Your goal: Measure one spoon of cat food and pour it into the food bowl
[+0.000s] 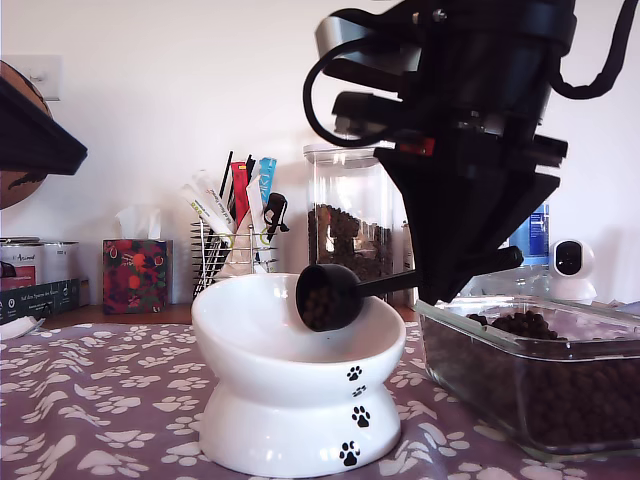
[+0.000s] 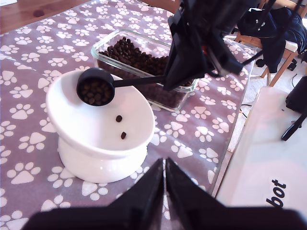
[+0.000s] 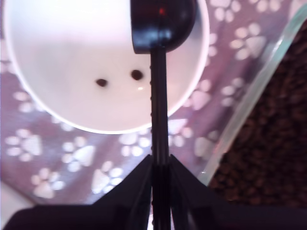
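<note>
The black spoon (image 1: 325,298) (image 2: 96,88) (image 3: 160,24) hangs over the white food bowl (image 1: 250,340) (image 2: 62,120) (image 3: 57,72), tipped on its side with cat food (image 1: 320,306) (image 2: 96,92) still in its cup. Two pellets (image 2: 118,118) (image 3: 137,74) lie inside the bowl. My second gripper (image 1: 440,290) (image 2: 170,84) (image 3: 160,167) is shut on the spoon's handle end, between the bowl and the glass dish. My first gripper (image 2: 164,177) stays back above the paw-print cloth, facing the bowl, fingers together and holding nothing.
A clear glass dish (image 1: 530,390) (image 2: 134,55) full of kibble stands beside the bowl, on the exterior view's right. Behind are a tall canister (image 1: 345,225), a wire rack of utensils (image 1: 235,245), a tissue box (image 1: 135,275) and a small white camera (image 1: 572,262).
</note>
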You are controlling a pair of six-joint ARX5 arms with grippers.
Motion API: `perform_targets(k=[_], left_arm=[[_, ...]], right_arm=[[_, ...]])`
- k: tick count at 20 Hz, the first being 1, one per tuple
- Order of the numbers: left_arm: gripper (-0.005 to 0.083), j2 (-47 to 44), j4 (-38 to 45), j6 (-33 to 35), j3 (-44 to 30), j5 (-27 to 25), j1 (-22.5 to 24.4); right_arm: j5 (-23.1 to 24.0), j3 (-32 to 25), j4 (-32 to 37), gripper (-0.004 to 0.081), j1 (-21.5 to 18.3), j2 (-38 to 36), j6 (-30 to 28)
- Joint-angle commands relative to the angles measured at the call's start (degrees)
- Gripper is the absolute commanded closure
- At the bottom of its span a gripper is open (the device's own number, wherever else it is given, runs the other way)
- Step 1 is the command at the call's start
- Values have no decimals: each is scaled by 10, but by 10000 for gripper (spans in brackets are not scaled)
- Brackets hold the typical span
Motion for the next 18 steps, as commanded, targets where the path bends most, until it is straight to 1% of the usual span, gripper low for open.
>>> perform_targets(k=[1, 7, 8, 15, 17, 18], left_arm=[[793, 0, 3, -1, 0, 0, -2], [793, 0, 2, -1, 0, 0, -2], [793, 0, 2, -1, 0, 0, -2], [793, 0, 2, -2, 0, 0, -2], [793, 0, 2, -1, 0, 0, -2], [793, 0, 2, -1, 0, 0, -2]], right_arm=[[51, 8, 3, 782, 15, 7, -9], [223, 8, -4, 782, 94, 7, -84], [245, 8, -4, 782, 105, 7, -98], [365, 8, -4, 782, 152, 7, -191], [389, 8, -4, 782, 164, 7, -209], [395, 8, -4, 782, 170, 7, -209]])
